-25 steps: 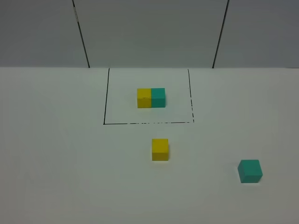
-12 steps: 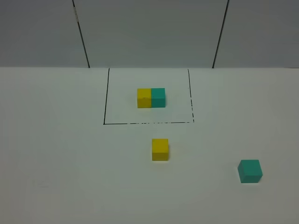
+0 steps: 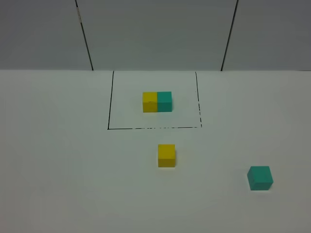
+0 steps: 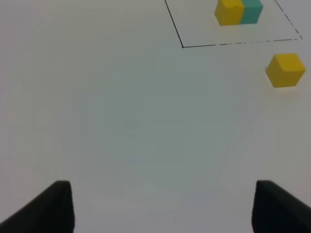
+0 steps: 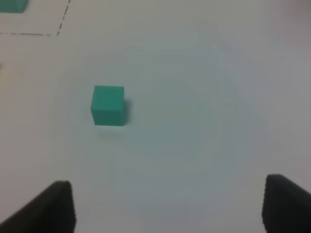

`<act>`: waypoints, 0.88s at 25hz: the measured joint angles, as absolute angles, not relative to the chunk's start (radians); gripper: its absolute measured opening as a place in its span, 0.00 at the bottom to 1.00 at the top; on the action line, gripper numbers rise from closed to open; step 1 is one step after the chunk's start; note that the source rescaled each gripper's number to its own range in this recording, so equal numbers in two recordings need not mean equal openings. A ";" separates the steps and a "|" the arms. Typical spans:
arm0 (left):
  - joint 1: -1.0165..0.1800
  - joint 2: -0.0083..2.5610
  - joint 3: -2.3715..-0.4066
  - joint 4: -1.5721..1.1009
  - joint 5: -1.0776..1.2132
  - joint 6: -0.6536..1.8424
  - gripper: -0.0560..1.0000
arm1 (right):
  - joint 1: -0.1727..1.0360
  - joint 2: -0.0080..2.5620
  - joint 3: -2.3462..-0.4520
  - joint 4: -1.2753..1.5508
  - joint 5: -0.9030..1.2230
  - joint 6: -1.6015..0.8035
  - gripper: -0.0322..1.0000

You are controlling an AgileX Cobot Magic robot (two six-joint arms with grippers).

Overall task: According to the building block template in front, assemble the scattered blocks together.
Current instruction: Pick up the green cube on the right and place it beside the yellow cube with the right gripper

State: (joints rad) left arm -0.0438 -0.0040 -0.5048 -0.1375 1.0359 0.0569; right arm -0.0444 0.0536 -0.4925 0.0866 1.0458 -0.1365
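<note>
The building block template (image 3: 157, 102), a yellow cube joined to a teal cube, sits inside a thin black rectangle at the back middle of the table; it also shows in the left wrist view (image 4: 238, 11). The loose yellow block (image 3: 166, 155) (image 4: 285, 70) lies just in front of the frame. Off to the front right rests the loose teal block (image 3: 260, 177) (image 5: 108, 105). My left gripper (image 4: 163, 206) is open over bare table, well apart from the yellow block. Open too, my right gripper (image 5: 167, 206) hangs short of the teal block. Neither gripper appears in the exterior view.
The white table (image 3: 58, 170) meets a grey panelled wall (image 3: 155, 34) at the back. The black frame line (image 3: 154, 128) is partly dashed along its front and right sides.
</note>
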 joint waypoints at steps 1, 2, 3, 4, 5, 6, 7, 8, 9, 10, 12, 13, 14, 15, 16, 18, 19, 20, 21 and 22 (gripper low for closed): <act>-0.044 -0.004 -0.505 -0.137 1.036 0.057 0.67 | -0.044 0.054 -0.493 0.087 1.046 -0.137 0.60; -0.044 -0.004 -0.505 -0.137 1.036 0.057 0.67 | -0.044 0.054 -0.493 0.087 1.046 -0.137 0.60; -0.044 -0.004 -0.505 -0.137 1.036 0.057 0.67 | -0.044 0.054 -0.493 0.087 1.046 -0.137 0.60; -0.044 -0.004 -0.505 -0.137 1.036 0.057 0.67 | -0.044 0.054 -0.493 0.087 1.046 -0.137 0.60; -0.044 -0.004 -0.505 -0.137 1.036 0.057 0.67 | -0.044 0.054 -0.493 0.087 1.046 -0.137 0.60; -0.044 -0.004 -0.505 -0.137 1.036 0.057 0.67 | -0.044 0.054 -0.493 0.087 1.046 -0.137 0.60; -0.044 -0.004 -0.505 -0.137 1.036 0.057 0.67 | -0.044 0.054 -0.493 0.087 1.046 -0.137 0.60; -0.044 -0.004 -0.505 -0.137 1.036 0.057 0.67 | -0.044 0.054 -0.493 0.087 1.046 -0.137 0.60; -0.044 -0.004 -0.505 -0.137 1.036 0.057 0.67 | -0.044 0.054 -0.493 0.087 1.046 -0.137 0.60; -0.044 -0.004 -0.505 -0.137 1.036 0.057 0.67 | -0.044 0.054 -0.493 0.087 1.046 -0.137 0.60; -0.044 -0.004 -0.505 -0.137 1.036 0.057 0.67 | -0.044 0.054 -0.493 0.087 1.046 -0.137 0.60; -0.044 -0.004 -0.505 -0.137 1.036 0.057 0.67 | -0.044 0.054 -0.493 0.087 1.046 -0.137 0.60; -0.044 -0.004 -0.505 -0.137 1.036 0.057 0.67 | -0.044 0.054 -0.493 0.087 1.046 -0.137 0.60; -0.044 -0.004 -0.505 -0.137 1.036 0.057 0.67 | -0.044 0.054 -0.493 0.087 1.046 -0.137 0.60; -0.044 -0.004 -0.505 -0.137 1.036 0.057 0.67 | -0.044 0.054 -0.493 0.087 1.046 -0.137 0.62; -0.044 -0.004 -0.505 -0.137 1.036 0.057 0.67 | -0.044 0.075 -0.503 0.087 1.036 -0.137 0.72; -0.044 -0.004 -0.505 -0.137 1.036 0.057 0.67 | -0.044 0.102 -0.514 0.092 1.024 -0.137 0.80; -0.044 -0.004 -0.505 -0.137 1.036 0.057 0.67 | -0.044 0.143 -0.524 0.100 1.001 -0.137 0.86; -0.044 -0.004 -0.505 -0.137 1.036 0.057 0.67 | -0.044 0.188 -0.538 0.103 0.978 -0.137 0.94; -0.044 -0.004 -0.505 -0.137 1.036 0.057 0.67 | -0.044 0.250 -0.553 0.105 0.962 -0.142 0.98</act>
State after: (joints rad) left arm -0.0438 -0.0040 -0.5048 -0.1375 1.0359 0.0569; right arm -0.0444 0.2504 -0.5535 0.1050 0.9615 -0.1416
